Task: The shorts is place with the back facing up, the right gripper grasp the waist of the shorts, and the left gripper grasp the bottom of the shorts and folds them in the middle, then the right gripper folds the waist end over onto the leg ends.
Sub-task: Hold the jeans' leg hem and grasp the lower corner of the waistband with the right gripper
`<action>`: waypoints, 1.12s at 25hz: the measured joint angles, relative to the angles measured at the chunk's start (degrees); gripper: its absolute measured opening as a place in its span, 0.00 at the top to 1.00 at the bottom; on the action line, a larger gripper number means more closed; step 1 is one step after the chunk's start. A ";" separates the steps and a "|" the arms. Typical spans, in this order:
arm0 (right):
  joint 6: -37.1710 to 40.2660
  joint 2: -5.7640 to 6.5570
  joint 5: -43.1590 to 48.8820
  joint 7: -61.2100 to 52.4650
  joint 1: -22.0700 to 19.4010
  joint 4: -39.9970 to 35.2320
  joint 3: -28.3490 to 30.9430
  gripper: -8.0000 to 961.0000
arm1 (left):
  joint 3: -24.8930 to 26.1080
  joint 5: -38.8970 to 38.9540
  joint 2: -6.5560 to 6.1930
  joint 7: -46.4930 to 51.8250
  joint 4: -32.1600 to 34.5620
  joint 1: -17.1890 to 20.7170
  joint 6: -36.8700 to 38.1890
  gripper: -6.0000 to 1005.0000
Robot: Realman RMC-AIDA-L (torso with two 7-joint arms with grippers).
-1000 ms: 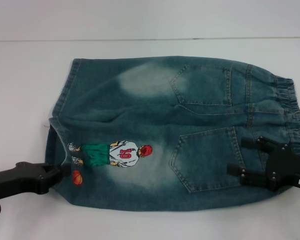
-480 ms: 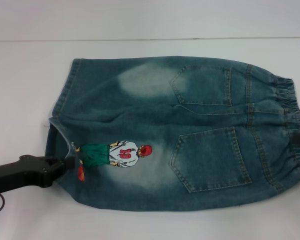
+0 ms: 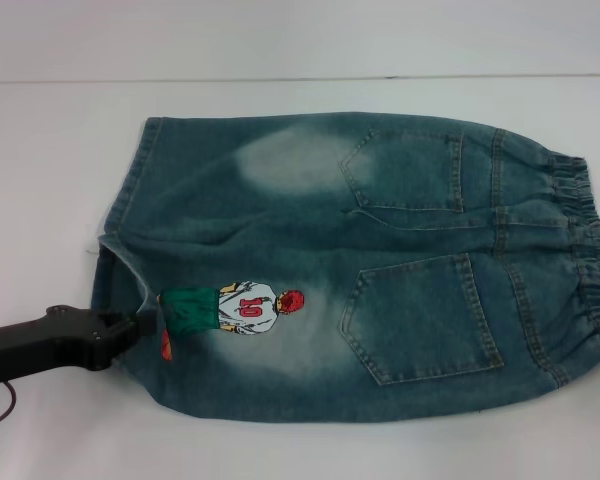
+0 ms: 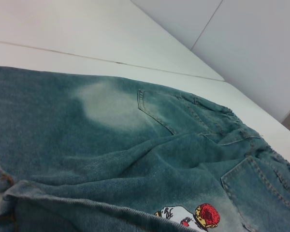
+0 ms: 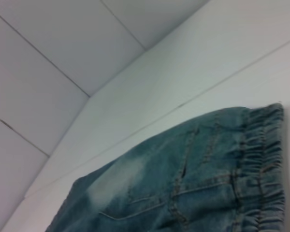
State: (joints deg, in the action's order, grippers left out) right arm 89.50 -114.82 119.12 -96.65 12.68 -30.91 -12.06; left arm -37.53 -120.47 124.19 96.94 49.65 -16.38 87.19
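Denim bottom (image 3: 130, 275) hides left claw (image 3: 140, 325) tips, apparently pinching it; right claw unseen.

a plain white table (image 3: 50, 180) fills the head view, evenly lit, with a thin straight seam running across its far part. past its far edge the wrist views show a pale wall (image 5: 48, 53) of large flat panels (image 4: 261, 43) divided by thin dark joint lines, meeting at an angle.

Bare white table (image 3: 310, 450) rings the shorts (image 3: 360, 270); only the left gripper (image 3: 145, 328) blocks their near hem corner.
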 joint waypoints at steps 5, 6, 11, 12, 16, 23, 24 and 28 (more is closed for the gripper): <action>-1.59 0.01 1.34 -1.81 0.21 0.34 -0.14 0.03 | 0.00 -0.17 0.00 0.11 -0.01 -0.10 0.01 0.94; -1.82 0.00 1.44 -2.19 0.23 0.35 -0.15 0.03 | 0.00 -0.18 0.00 0.11 -0.01 -0.11 0.02 0.94; -2.71 -0.05 1.91 -3.10 0.29 0.47 -0.30 0.03 | 0.00 -0.19 0.00 0.13 -0.08 -0.17 0.07 0.94; -2.80 -0.08 1.99 -3.11 0.35 0.51 -0.42 0.03 | 0.00 -0.20 0.00 0.14 -0.09 -0.22 0.08 0.94; -3.32 -0.25 2.86 -3.18 0.71 0.58 -0.66 0.03 | 0.00 -0.19 0.00 0.15 -0.09 -0.33 0.38 0.94; -3.15 -0.39 4.35 -3.87 1.40 0.68 -1.44 0.04 | 0.01 0.14 0.00 0.24 -0.09 -0.62 1.12 0.94; -2.89 -0.40 4.36 -3.88 1.40 0.68 -1.54 0.04 | 0.01 0.15 0.00 0.26 -0.09 -0.64 1.25 0.94; -1.61 -0.36 4.37 -3.90 1.53 0.68 -1.95 0.04 | 0.00 0.18 0.00 0.27 -0.09 -0.69 1.48 0.94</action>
State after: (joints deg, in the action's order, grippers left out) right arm 87.89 -115.18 123.49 -100.56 14.20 -30.23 -14.01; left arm -37.53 -120.29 124.19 97.21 49.57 -17.08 88.67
